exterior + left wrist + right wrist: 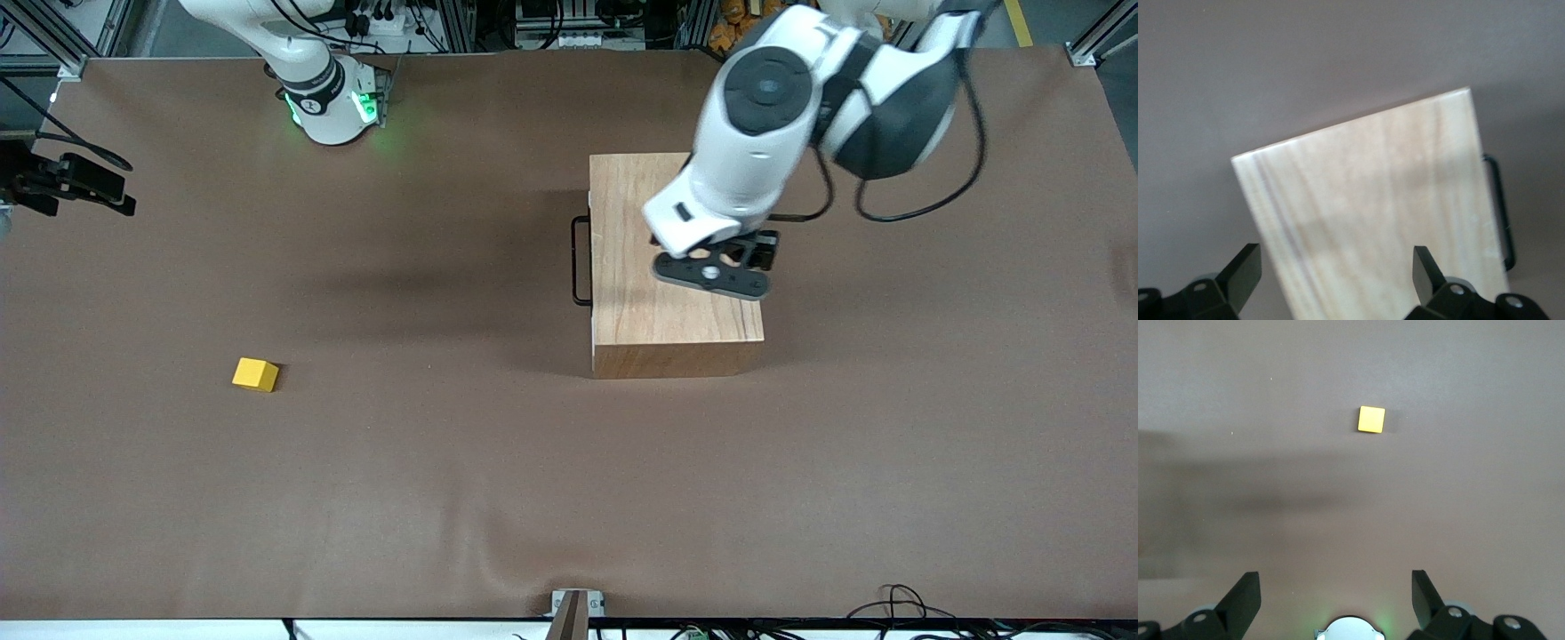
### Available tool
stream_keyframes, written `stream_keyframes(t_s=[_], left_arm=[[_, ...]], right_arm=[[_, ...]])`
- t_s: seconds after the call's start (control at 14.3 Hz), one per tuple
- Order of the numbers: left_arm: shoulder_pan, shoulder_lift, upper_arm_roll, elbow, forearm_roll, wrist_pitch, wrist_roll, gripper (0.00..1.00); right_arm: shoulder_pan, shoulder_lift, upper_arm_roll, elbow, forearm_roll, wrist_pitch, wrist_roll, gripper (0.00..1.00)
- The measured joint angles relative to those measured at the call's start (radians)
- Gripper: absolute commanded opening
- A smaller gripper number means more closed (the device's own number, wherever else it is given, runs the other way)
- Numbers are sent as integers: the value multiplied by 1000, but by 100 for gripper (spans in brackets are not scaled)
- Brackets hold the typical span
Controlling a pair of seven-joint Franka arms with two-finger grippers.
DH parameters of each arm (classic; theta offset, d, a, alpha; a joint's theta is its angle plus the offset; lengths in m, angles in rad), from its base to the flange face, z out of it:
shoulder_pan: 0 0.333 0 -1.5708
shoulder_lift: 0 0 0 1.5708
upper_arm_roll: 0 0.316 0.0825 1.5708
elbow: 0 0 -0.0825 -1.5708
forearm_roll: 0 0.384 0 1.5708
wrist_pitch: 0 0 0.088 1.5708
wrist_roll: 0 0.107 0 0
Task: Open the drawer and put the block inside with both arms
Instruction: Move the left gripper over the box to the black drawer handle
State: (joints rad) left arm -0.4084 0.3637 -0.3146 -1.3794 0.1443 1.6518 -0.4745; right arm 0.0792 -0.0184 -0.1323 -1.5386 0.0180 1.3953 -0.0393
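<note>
Drawer (593,249) shut, front panel flush with the wooden box (676,267), black wire handle (580,261) standing clear on the side facing the right arm's end of the worktop (533,462). Left end effector (711,271) hanging over the box top, fingers (1245,270) spread wide with nothing between them, the pale wood of the box filling the left wrist view and the handle showing at its edge (1498,207). Not yet on the handle; no contact visible anywhere. Yellow block (256,374) lying on the bare worktop, well apart from the box, toward the right arm's end and nearer the front camera than the box. Right end effector (1335,600) partly in the front view, at its left edge: high over its own lit base, fingers (1243,590) fully apart, empty, looking down at the block (1371,419) from well off. Right arm apparently waiting. Judged from this layout, task at the very start: nothing opened, nothing lifted. Left to do: bring the left end effector down to the handle and pull the drawer out, pick up the block with the right end effector, carry it across, set it inside the open tray.
</note>
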Motion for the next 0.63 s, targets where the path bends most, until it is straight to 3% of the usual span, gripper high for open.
stream_keyframes(t_s=[0.21,0.42,0.63], left_arm=[[-176,141,73,160,12,-3,-199,100],[-366,266,202,305,13,-3,-236,100],[-494,332,274,390,14,-3,-242,100]], right_arm=[[2,0,5,-1,0,-1,0,100],[5,0,5,-3,0,2,0,100],[9,0,5,-3,0,16,0,100]])
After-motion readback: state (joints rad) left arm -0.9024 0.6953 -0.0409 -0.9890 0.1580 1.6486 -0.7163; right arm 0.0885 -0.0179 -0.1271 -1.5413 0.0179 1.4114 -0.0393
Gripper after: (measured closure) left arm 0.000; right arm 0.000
